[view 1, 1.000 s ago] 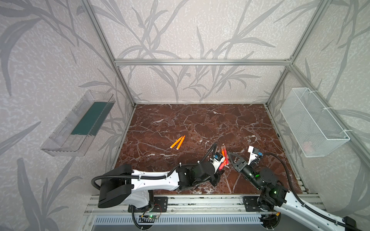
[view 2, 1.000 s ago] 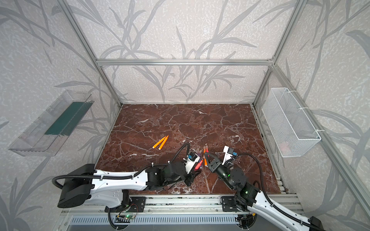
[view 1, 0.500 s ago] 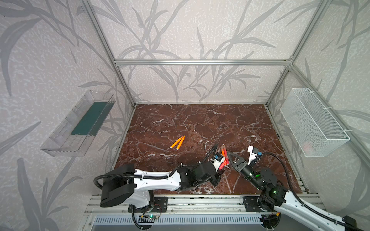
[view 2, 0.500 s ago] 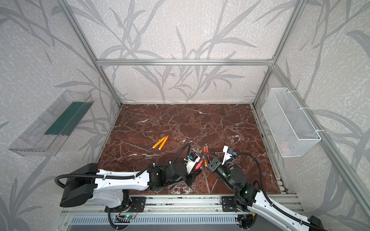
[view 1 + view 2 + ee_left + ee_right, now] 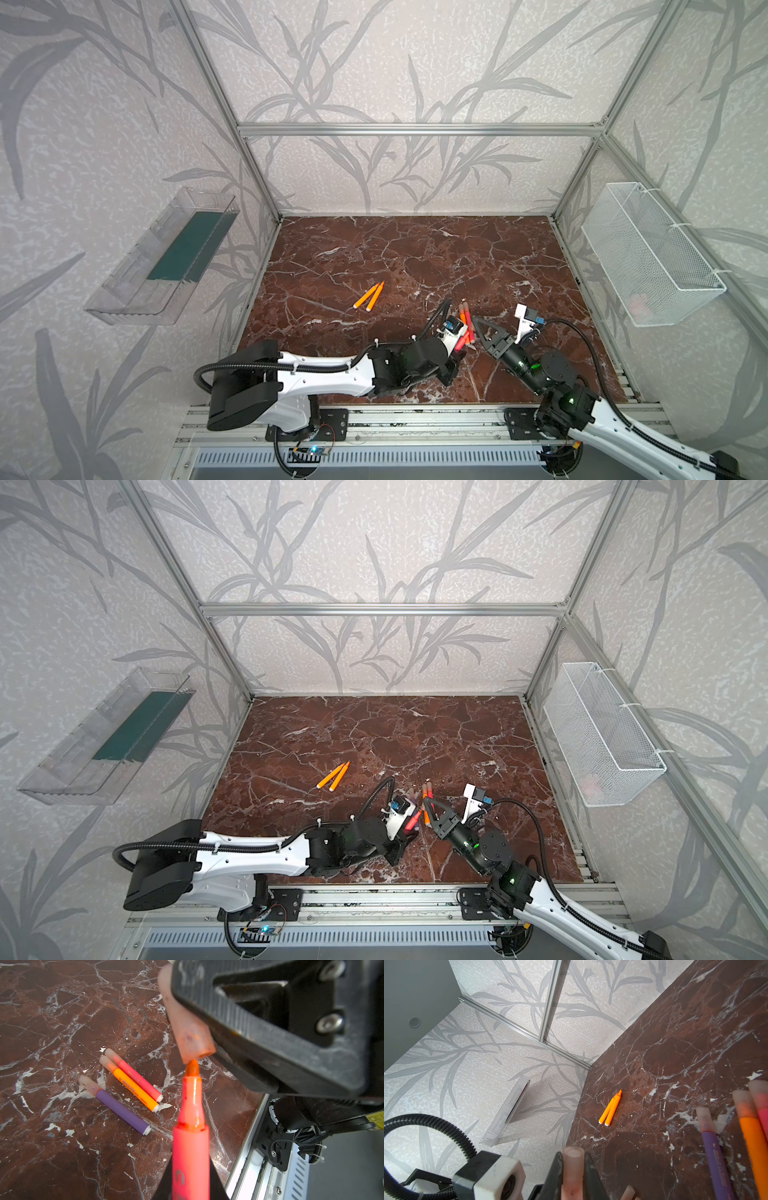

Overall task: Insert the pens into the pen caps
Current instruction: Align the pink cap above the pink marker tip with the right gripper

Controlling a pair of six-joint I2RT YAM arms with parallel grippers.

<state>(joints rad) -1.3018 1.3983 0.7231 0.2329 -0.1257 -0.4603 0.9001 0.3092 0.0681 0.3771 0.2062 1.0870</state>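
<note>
your left gripper [image 5: 190,1167] is clamped narrow on the barrel of an uncapped red-pink pen [image 5: 191,1138], whose tapered tip points away from the wrist. your right gripper [image 5: 573,1159] is pinched on a translucent pinkish pen cap [image 5: 573,1169]. the cap lies along the black fingers [image 5: 589,1169], with its closed rounded end poking past the fingertips.

in the left wrist view the pen's tip sits right at the open mouth of that cap and meets it at a slight angle. whether the tip has entered, you cannot tell. in both top views the two grippers meet near the front edge of the marble tabletop [image 5: 415,257], a little right of centre, and the held pen and cap are raised off the surface.

on the tabletop just beside the grippers, three capped pens lie side by side: a purple pen [image 5: 122,1111], an orange pen [image 5: 135,1089] and a second red-pink pen [image 5: 140,1080]. the orange and red-pink ones touch along their length. the purple one lies just beside them, apart.

two uncapped orange pens [image 5: 369,296] lie well apart from the grippers, toward the left middle of the tabletop. their tips are close together and their white butt ends are splayed.
</note>
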